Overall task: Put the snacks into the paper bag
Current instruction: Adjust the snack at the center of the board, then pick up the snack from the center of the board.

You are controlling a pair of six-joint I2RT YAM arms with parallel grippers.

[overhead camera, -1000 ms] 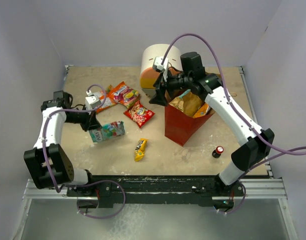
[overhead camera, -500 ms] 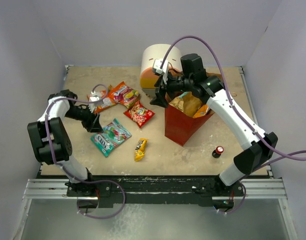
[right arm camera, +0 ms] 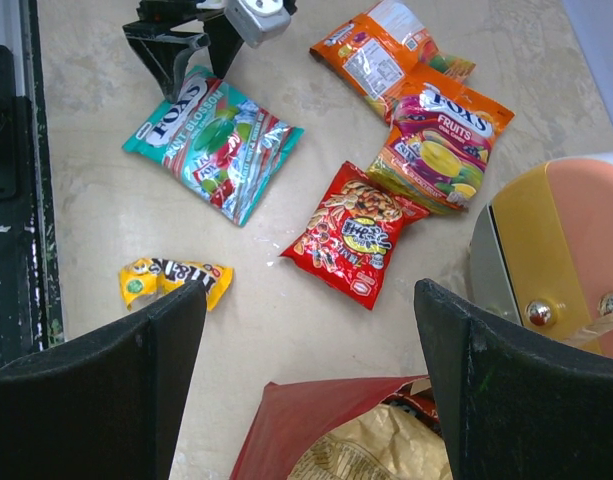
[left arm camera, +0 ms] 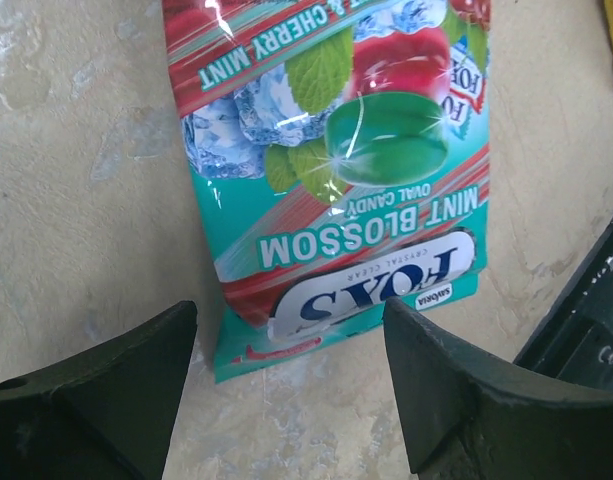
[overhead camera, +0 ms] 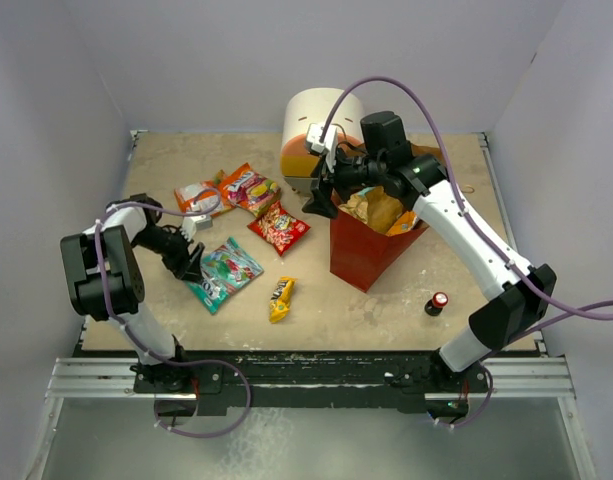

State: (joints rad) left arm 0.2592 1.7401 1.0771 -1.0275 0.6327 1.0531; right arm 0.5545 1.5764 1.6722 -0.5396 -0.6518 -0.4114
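Note:
The teal candy bag (overhead camera: 224, 272) (left arm camera: 336, 150) (right arm camera: 211, 140) lies flat on the table. My left gripper (overhead camera: 189, 262) (left arm camera: 291, 345) is open just behind the bag's bottom edge, with nothing between its fingers. The red-sided paper bag (overhead camera: 364, 250) (right arm camera: 306, 420) stands upright at centre right with a tan chip bag (overhead camera: 374, 208) inside. My right gripper (overhead camera: 324, 192) (right arm camera: 311, 305) hangs open and empty over the paper bag's left rim. A red packet (overhead camera: 279, 228) (right arm camera: 356, 235), two orange packets (overhead camera: 248, 187) (right arm camera: 441, 130) and a yellow bar (overhead camera: 280, 298) (right arm camera: 176, 280) lie loose on the table.
A round white-orange drawer unit (overhead camera: 311, 130) (right arm camera: 556, 240) stands right behind the paper bag. A tiny red-capped bottle (overhead camera: 439, 303) stands at the front right. Walls close the table in on three sides.
My left gripper opened and let go of the teal candy bag, which now lies flat. The left arm drew back toward the bag's near-left corner. The right arm barely moved.

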